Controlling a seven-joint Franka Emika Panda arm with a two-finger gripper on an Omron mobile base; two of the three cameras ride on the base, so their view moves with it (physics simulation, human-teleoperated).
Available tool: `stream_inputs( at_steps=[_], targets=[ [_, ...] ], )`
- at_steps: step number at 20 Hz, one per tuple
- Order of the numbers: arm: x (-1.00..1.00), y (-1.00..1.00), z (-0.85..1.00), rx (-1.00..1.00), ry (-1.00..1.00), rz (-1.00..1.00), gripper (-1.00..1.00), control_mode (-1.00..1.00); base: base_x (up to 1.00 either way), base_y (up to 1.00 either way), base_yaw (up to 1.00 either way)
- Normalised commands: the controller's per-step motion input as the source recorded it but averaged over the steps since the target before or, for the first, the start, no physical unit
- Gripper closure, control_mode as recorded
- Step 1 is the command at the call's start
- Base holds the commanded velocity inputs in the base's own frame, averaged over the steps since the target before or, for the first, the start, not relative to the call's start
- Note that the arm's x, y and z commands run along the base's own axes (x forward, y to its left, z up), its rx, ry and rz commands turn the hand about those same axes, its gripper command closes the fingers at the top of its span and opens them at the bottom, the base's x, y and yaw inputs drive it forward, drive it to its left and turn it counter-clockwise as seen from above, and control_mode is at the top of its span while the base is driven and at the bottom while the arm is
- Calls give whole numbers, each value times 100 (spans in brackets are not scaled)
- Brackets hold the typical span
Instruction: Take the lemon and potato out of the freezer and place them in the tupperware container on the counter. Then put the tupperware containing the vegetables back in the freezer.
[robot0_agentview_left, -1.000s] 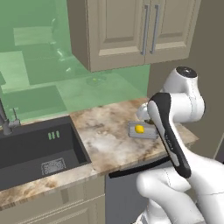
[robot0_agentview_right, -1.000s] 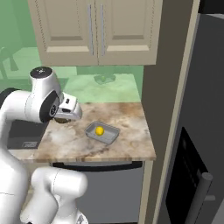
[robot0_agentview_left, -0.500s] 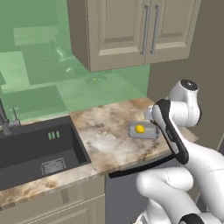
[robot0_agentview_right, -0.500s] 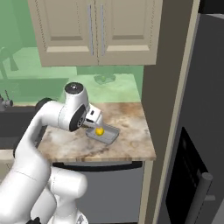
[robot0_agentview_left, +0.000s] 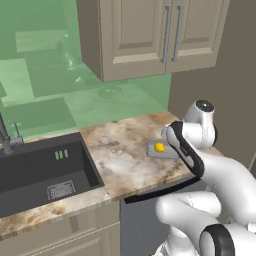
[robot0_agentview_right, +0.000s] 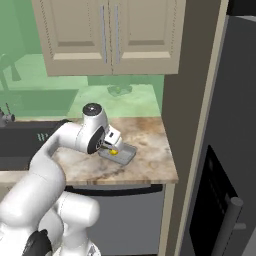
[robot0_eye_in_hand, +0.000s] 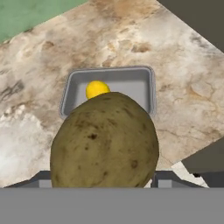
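While the potato fills the near field of the hand view, the lines below run from the grip outward.

Gripper: clamped on the potato, jaws spread wide round it, tips just showing at either flank.

Potato to tupperware container: the tray lies straight ahead along the gripper's line and below it, on the counter, long axis across the hand view.

Lemon: already in the tray, left of its middle.

Judged next move: carry forward and down, then release beside the lemon.

Right base view: hand hangs over the tray, near the counter's fridge end.

Left base view: forearm hides the hand; tray and lemon show.
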Motion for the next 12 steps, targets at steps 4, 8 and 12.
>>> stream_inputs(
  at_steps=[4,8,12],
  targets=[
    [27,0,-24,0,0,-3,100,-100,0,0,0],
    [24,-7,-21,0,0,0,100,-100,0,0,0],
    [27,-6,-21,0,2,0,100,-100,0,0,0]
  ],
)
